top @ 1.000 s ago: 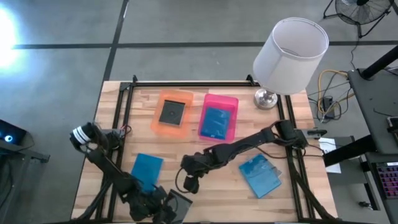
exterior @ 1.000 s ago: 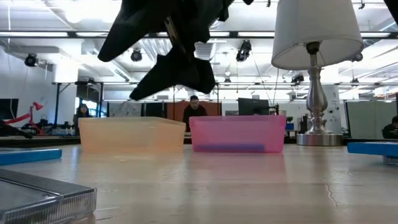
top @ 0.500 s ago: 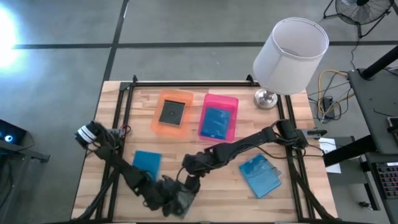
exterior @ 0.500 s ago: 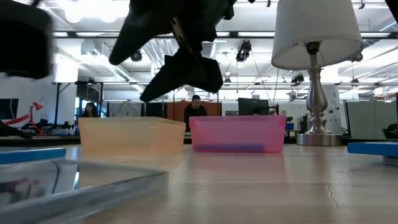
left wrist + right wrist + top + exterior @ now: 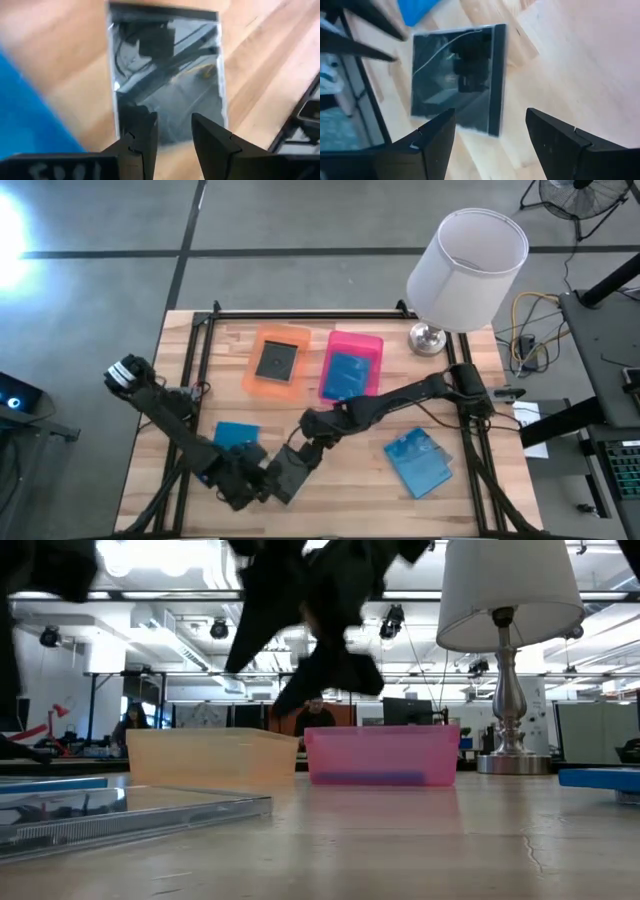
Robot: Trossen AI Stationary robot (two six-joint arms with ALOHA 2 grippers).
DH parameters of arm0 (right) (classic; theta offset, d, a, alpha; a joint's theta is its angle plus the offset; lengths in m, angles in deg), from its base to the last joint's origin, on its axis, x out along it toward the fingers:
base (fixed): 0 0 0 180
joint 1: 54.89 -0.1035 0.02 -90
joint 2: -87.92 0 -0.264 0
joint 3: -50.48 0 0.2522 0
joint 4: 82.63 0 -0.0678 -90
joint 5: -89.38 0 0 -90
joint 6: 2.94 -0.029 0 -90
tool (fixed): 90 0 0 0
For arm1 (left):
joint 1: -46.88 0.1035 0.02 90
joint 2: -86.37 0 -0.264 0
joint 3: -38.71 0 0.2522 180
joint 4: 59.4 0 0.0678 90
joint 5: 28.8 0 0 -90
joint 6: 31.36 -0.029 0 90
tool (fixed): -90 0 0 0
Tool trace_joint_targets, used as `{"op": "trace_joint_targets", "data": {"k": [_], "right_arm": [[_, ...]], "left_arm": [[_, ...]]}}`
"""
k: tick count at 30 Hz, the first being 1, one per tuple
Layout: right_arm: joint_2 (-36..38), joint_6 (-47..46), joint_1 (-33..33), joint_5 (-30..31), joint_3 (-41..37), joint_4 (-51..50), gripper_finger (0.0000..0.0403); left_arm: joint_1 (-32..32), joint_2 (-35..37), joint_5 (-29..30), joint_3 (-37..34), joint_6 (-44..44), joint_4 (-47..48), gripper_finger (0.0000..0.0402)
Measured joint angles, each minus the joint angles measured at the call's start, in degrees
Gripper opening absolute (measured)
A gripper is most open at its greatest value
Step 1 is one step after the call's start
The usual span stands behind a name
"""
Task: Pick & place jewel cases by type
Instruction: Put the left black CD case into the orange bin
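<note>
A dark jewel case (image 5: pixel 287 477) lies flat on the table near its near edge; it also shows in the low view (image 5: pixel 130 812). My left gripper (image 5: pixel 252 483) is open just left of it, with its fingers (image 5: pixel 172 137) over the case's near edge (image 5: pixel 167 80). My right gripper (image 5: pixel 301 455) hangs open above the case (image 5: pixel 455 80), apart from it. One blue case (image 5: pixel 232 435) lies under the left arm and another (image 5: pixel 418 462) lies to the right. The orange tray (image 5: pixel 283 332) holds a dark case (image 5: pixel 277 362). The pink tray (image 5: pixel 355 338) holds a blue one (image 5: pixel 347 377).
A lamp with a white shade (image 5: pixel 465 260) stands on its metal base (image 5: pixel 427 338) at the far right corner. Black rails (image 5: pixel 200 350) run along the table's left, right and far sides. Bare wood lies between the trays and the cases. People sit in the room beyond (image 5: pixel 315 715).
The dark case has moved from right at the near edge a little toward the table's middle; half a second ago it looked tipped up, and now it lies flat. My left gripper has moved toward the far edge. My right gripper has shifted slightly toward the far edge.
</note>
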State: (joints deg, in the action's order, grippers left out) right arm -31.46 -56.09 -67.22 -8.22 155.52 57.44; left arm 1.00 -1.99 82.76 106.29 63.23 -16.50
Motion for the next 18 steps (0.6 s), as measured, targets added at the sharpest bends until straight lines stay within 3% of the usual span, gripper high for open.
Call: {"op": "trace_joint_targets", "data": {"k": [4, 8, 18], "right_arm": [[-3.59, -1.54, 2.10, -4.35, -1.04, 3.07, 0.0237], [-6.18, 1.23, 2.84, -6.48, -0.70, 5.25, 0.0238], [-7.86, 4.17, 2.90, -10.19, -1.52, 6.25, 0.0238]], "left_arm": [[-5.20, -0.04, 1.53, 0.18, 15.28, -0.61, 0.0100], [-8.08, -3.58, -0.21, 0.07, 24.30, -2.30, 0.0100], [-5.52, -13.00, -2.24, 0.17, 25.31, -15.24, 0.0100]]}}
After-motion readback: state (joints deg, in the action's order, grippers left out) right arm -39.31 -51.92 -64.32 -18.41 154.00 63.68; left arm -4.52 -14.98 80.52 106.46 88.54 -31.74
